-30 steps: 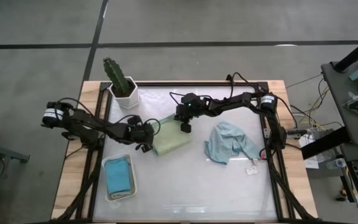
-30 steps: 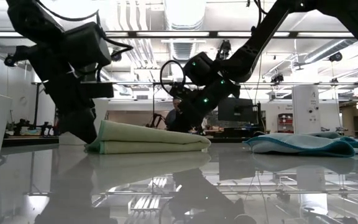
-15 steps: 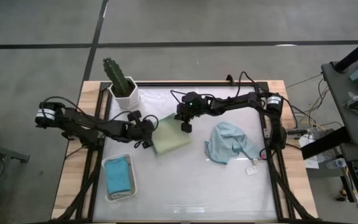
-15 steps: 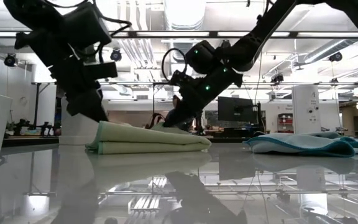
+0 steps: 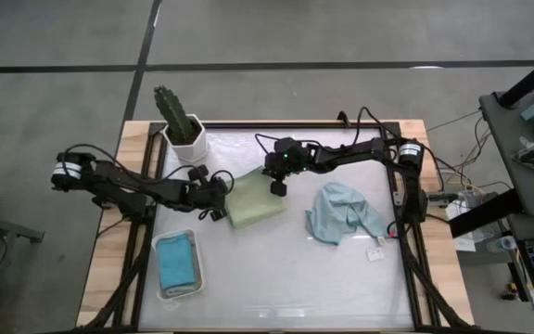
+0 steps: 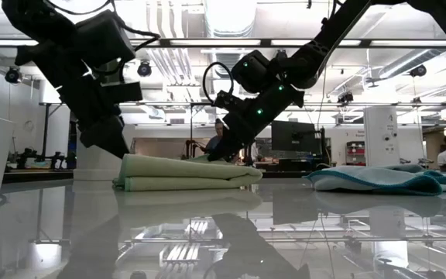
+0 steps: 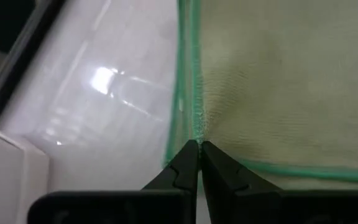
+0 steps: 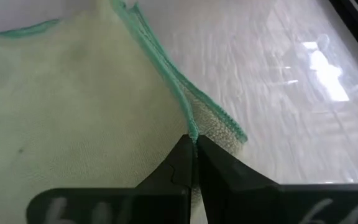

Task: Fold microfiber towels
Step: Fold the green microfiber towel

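Note:
A sage green towel (image 5: 253,202) lies folded in layers on the table's middle (image 6: 184,172). My left gripper (image 5: 217,210) is shut at its left edge. My right gripper (image 5: 276,186) is shut at its far right edge. A pale blue towel (image 5: 341,211) lies crumpled to the right. A teal towel (image 5: 176,262) lies in the white tray (image 5: 158,278). The grey and yellow towels are out of view. My left gripper pinches the sage towel's green-hemmed left edge (image 7: 196,127) between its two shut fingers, slanting down from the table's left side. The towel lies on the table. My right gripper pinches the towel's hemmed far right edge (image 8: 190,127) between its shut fingers, slanting down from the right. One layer or several, I cannot tell.
A cactus in a white pot (image 5: 183,128) stands at the far left corner. The white tray sits near the left front. A small tag (image 5: 376,252) lies near the pale blue towel. The table's front half is bare glossy surface except for the tray.
My left gripper has risen from the table top at the towel's left edge and now sits a little higher there. The towel's left edge has drawn in slightly toward the right. My right gripper has stayed at the towel's far right edge.

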Robot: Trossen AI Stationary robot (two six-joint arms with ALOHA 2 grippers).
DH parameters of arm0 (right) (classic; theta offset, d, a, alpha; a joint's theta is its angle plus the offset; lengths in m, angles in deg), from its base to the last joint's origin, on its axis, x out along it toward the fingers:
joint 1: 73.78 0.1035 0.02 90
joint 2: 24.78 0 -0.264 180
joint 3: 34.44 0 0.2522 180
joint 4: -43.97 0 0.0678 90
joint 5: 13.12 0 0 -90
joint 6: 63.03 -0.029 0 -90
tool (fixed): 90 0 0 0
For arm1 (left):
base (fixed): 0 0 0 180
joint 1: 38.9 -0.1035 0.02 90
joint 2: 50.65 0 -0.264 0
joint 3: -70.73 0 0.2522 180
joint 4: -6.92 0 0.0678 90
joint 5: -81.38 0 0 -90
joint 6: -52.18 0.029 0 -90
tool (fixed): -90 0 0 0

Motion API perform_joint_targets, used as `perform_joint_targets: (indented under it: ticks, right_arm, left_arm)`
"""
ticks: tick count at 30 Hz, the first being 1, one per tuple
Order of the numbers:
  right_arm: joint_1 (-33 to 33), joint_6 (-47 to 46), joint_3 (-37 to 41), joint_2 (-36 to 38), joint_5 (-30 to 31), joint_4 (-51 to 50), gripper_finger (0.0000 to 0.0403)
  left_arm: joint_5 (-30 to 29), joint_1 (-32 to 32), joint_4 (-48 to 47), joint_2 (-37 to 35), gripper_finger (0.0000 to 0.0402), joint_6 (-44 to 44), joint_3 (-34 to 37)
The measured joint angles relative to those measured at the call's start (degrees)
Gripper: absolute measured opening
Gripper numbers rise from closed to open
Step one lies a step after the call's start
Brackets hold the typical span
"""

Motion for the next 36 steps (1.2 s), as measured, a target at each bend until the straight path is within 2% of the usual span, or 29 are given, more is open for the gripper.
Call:
perform_joint_targets:
  ticks: [7, 14, 21, 27, 29, 33, 36]
  right_arm:
    - [0.00, -1.50, 0.00, 0.00, 0.01, 0.11, 0.0020]
    - [0.00, -2.59, 0.00, -0.02, 0.36, 1.29, 0.0074]
    - [-0.04, -3.79, -0.04, 0.16, 0.56, 0.67, 0.0127]
    - [0.28, -3.80, 0.37, 4.49, 0.46, -5.02, 0.0143]
    - [0.92, -3.66, 1.67, 6.39, -0.09, -6.50, 0.0143]
    - [3.50, -4.06, 6.52, 10.53, -1.61, -6.60, 0.0134]
    - [6.34, -4.54, 10.61, 13.48, -1.47, -4.64, 0.0125]
  left_arm:
    - [-2.07, -0.02, -0.59, 0.54, 0.0000, -1.59, 0.06]
    - [-2.14, -0.05, -1.06, 0.54, 0.0004, -5.60, 0.04]
    - [-2.20, -0.38, -2.06, 0.54, 0.0068, -8.61, -0.02]
    - [-1.57, -0.35, -11.10, 0.36, 0.0133, -10.13, -2.58]
    - [0.80, -0.35, -14.06, 0.04, 0.0149, -10.10, -4.05]
    - [11.03, 0.69, -14.57, -0.75, 0.0157, -9.84, -6.35]
    - [12.00, 4.08, -10.25, -0.57, 0.0143, -8.96, -6.45]
